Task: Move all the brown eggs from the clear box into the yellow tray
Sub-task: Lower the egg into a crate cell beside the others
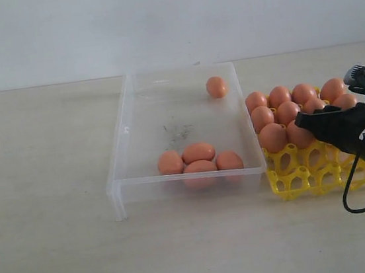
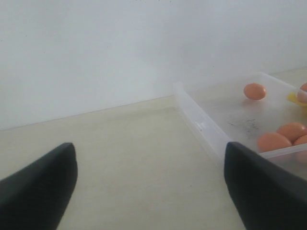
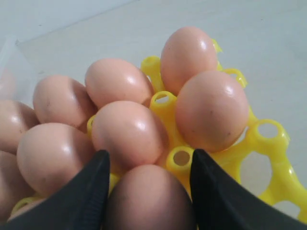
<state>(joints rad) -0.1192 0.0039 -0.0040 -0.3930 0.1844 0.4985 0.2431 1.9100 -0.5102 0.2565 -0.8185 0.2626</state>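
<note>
The clear box [image 1: 118,128] holds a cluster of brown eggs [image 1: 198,153] by its near wall and a single egg [image 1: 216,87] at the far end. The yellow tray [image 1: 307,178] stands to the right of the box, with several eggs [image 1: 287,111] in its back cups. My right gripper [image 1: 304,125] hangs over the tray's middle. In the right wrist view the right gripper [image 3: 149,153] is shut on one brown egg [image 3: 148,199], which touches both fingers just above the tray [image 3: 273,143]. My left gripper [image 2: 149,146] stands open over bare table, left of the box [image 2: 201,124].
The beige table [image 1: 49,193] spreads to the left of and in front of the box. A white wall [image 1: 168,18] closes off the back. A black cable [image 1: 357,205] loops under the right arm, beside the tray's front right corner.
</note>
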